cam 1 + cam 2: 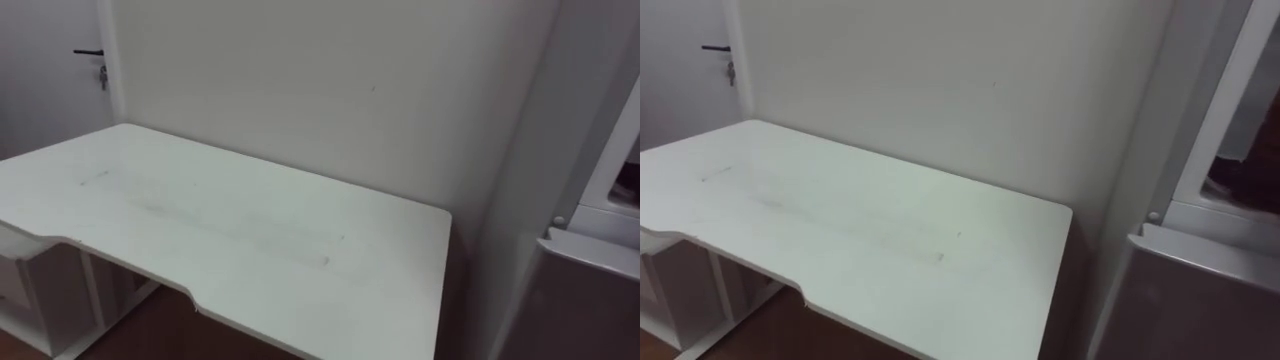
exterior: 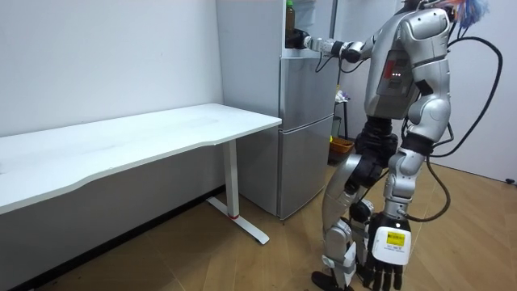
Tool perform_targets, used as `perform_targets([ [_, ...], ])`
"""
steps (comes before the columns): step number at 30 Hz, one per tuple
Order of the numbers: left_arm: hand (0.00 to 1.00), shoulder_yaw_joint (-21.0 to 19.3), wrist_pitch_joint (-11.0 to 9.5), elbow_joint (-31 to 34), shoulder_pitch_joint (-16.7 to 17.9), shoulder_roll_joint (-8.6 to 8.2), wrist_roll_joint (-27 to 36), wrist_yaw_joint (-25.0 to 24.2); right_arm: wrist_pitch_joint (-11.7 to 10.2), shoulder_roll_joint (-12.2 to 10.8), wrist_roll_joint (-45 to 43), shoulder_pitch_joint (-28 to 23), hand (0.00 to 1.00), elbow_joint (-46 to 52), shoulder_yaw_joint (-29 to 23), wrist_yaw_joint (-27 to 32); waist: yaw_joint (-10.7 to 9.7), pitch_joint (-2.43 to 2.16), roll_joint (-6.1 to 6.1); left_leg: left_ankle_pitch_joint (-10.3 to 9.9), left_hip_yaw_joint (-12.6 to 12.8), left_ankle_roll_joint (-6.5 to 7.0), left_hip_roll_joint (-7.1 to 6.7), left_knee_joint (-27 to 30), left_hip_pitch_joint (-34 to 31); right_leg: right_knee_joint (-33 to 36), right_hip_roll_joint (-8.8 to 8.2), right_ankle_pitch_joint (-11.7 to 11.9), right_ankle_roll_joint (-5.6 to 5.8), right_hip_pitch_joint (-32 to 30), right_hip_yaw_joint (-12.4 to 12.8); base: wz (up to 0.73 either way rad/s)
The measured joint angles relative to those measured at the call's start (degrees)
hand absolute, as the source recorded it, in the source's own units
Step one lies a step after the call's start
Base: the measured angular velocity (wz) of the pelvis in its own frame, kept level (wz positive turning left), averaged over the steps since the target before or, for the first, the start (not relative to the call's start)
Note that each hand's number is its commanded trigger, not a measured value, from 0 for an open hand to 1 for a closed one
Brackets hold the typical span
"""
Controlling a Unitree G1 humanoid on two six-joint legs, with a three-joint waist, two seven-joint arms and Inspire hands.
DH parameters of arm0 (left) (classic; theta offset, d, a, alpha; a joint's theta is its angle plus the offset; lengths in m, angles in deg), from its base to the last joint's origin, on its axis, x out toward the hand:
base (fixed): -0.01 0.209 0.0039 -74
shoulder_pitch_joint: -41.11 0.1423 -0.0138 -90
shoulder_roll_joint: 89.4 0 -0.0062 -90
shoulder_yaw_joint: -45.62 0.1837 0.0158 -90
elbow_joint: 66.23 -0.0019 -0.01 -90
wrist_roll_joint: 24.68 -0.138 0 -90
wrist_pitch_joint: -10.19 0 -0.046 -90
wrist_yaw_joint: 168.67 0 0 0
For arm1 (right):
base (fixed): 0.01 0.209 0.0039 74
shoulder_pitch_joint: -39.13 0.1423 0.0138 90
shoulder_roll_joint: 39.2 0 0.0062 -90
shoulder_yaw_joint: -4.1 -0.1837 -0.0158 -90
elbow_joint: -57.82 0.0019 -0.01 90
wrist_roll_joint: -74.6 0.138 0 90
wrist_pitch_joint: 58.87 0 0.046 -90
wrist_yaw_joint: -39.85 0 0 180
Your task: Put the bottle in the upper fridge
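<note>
I stand in front of the grey fridge [image 2: 305, 121], at the room view's right. My right arm reaches out to its upper part, and my right hand [image 2: 300, 39] is shut on a green and yellow bottle [image 2: 289, 14]. The bottle stands upright at the front edge of the upper compartment. My left hand [image 2: 386, 271] hangs open beside my leg, holding nothing. In the eye views the fridge [image 1: 590, 255] is at the far right, with its upper compartment [image 1: 1240, 180] standing open above the lower door.
A long white table [image 1: 230, 230] [image 2: 129, 141] stands against the wall, its end close beside the fridge. A door with a dark handle [image 1: 88, 52] is at the far left. Wooden floor [image 2: 242, 263] lies around me.
</note>
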Motion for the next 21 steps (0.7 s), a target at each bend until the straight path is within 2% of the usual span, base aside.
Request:
perform_targets([
  [17, 0.00, 0.1, 0.0, 2.4, 0.0, 0.02, 0.1, 0.0, -0.5, 0.0, 0.0, 0.0, 0.00, 0.4, 0.1, -0.5, 0.0, -0.01, -0.04, 0.1, 0.4, 0.18, 0.37, 0.1, -0.6, -0.9, 0.41, 0.8, -0.14, -0.4, 0.7, -0.01],
  [21, 0.00, 0.1, -0.1, 2.3, 0.0, 0.08, 2.1, 0.0, -0.5, 0.0, 0.0, -0.1, 0.00, 0.6, 0.2, -0.5, 0.0, 0.00, -0.26, 0.2, 0.5, 0.14, 0.39, -0.2, -0.6, -0.9, 0.37, 0.8, -0.14, -0.5, 0.8, 0.00],
])
